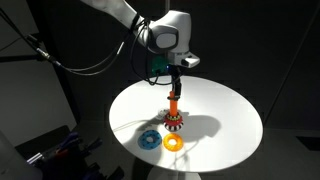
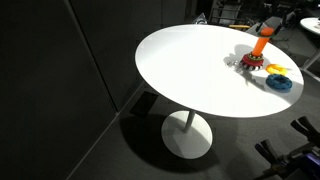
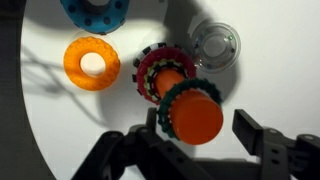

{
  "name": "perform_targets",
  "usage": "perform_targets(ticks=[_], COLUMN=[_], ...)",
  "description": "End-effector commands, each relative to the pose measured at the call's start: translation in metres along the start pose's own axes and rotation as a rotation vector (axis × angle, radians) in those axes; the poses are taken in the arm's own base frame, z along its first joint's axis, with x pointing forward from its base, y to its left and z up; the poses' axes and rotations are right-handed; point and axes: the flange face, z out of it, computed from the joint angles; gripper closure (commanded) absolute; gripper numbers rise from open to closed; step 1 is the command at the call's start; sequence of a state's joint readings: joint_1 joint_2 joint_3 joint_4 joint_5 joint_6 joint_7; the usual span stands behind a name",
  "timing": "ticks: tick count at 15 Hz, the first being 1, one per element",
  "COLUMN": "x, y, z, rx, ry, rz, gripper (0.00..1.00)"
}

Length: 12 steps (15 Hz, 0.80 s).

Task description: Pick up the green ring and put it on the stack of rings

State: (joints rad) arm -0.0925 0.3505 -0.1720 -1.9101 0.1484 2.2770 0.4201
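Jaws spread wide, released, either side of the stack of rings [image 3: 197, 118], probably so the ring can drop. Green ring [image 3: 172, 98] sits around the peg top, above the red spotted ring [image 3: 148, 68]. Farther on the counter [image 3: 60, 125]: yellow ring [image 3: 92, 62], blue ring [image 3: 95, 10], both loose.

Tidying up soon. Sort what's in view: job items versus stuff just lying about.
Job:
green ring, around the peg
peg
red ring at its base
end effector

Lying about:
yellow ring
blue ring
clear round piece
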Motion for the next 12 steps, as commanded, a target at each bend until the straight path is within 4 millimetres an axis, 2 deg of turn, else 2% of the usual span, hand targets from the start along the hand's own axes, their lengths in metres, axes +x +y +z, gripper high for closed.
perform_targets(ticks=[1, 6, 12], x=[0.002, -0.009, -0.035], y=[-0.002, -0.006, -0.022], z=[-0.009, -0.018, -0.026], rx=[0.030, 0.030, 0.023], ry=[-0.011, -0.013, -0.037], rz=[-0.016, -0.040, -0.087], gripper=[0.00, 0.00, 0.00])
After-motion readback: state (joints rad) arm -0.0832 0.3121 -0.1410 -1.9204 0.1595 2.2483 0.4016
